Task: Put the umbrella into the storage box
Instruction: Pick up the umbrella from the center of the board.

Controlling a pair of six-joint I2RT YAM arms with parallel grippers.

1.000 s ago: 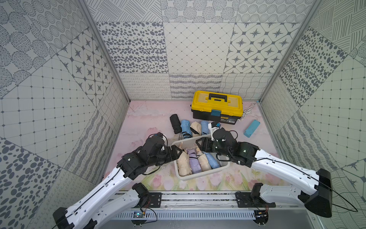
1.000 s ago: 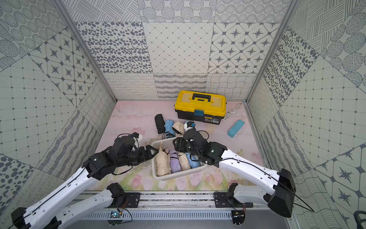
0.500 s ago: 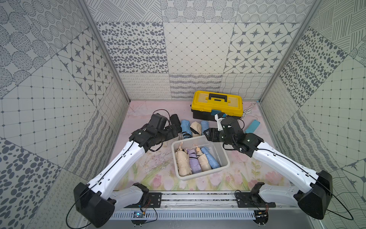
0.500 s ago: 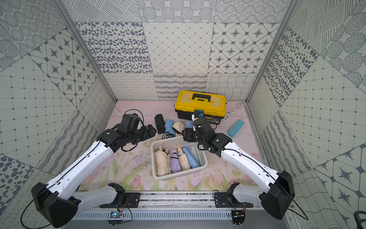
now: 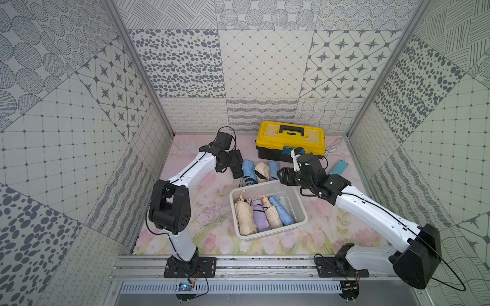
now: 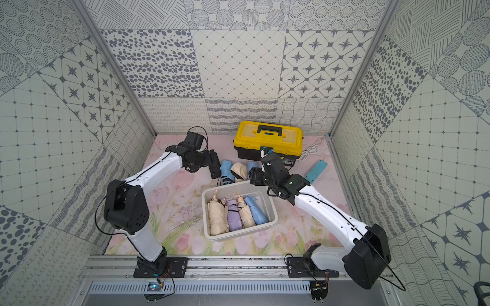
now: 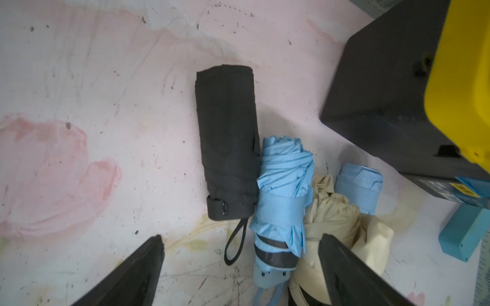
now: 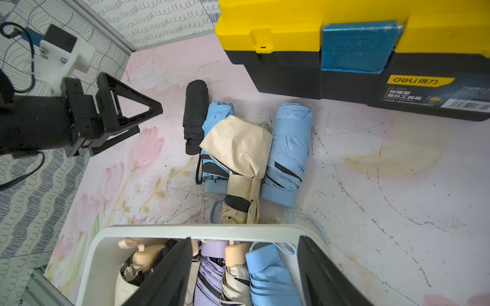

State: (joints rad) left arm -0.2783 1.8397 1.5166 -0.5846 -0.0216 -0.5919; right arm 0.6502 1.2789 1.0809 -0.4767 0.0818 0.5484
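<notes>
in both top views the left arm (image 5: pixel 191 169) (image 6: pixel 156 169) has swung away from the near left side of the storage box (image 5: pixel 273 231) (image 6: pixel 242 231), where it hung a second ago. it is now at the back of the table (image 5: pixel 206 212), with the left jaws above the black umbrella (image 5: pixel 237 169) (image 6: pixel 215 168). the right arm (image 5: pixel 366 212) has drawn back from over the box to its far right corner. the box has not shifted and holds the same four folded umbrellas side by side: cream, lilac, cream, blue. the row on the table behind it is unchanged.

left wrist view: the left jaws stand wide apart with nothing between them and neither tip touching anything. the black umbrella (image 7: pixel 228 140) lies flat on the pink table. it is short and tightly rolled, with a strap band and a thin wrist loop at the nearer end. its side touches the light blue umbrella (image 7: pixel 283 185), and the toolbox (image 7: pixel 384 92) stands apart from it.

right wrist view: the right jaws are apart and empty, over the far rim of the storage box (image 8: pixel 212 229). beyond the box the black umbrella (image 8: pixel 195 114) ends the row, outside the box.
</notes>
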